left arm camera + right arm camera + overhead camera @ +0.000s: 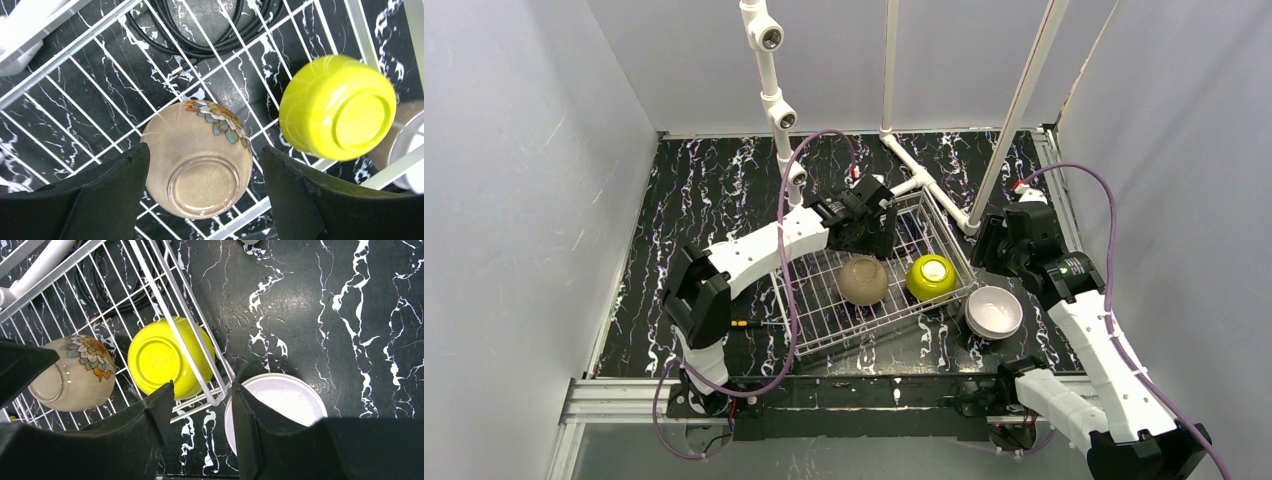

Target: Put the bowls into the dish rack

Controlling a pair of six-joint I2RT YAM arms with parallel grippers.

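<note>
1. Left gripper hangs over the middle of the dish rack, jaws spread wide, nothing in its grasp.
2. Directly below it, framed between the two black fingers, sits a tan bowl, upside down on the wires, with a flower pattern painted on its side.
3. Whether those fingers touch the bowl's sides, the wrist view won't tell; they stand apart from it in the overhead view.
4. Beside the tan one is the yellow-green bowl, also flipped over, tucked into the rack's near right corner.
5. Over to the right gripper: jaws partly apart, nothing between them, poised above that same corner of the rack.
6. Just outside that corner, a white bowl stands mouth up on the black marbled worktop, close to its right edge.
7. The rack itself lies at a slant in the middle of the worktop, its far corner at the foot of the white pipe frame.
</note>
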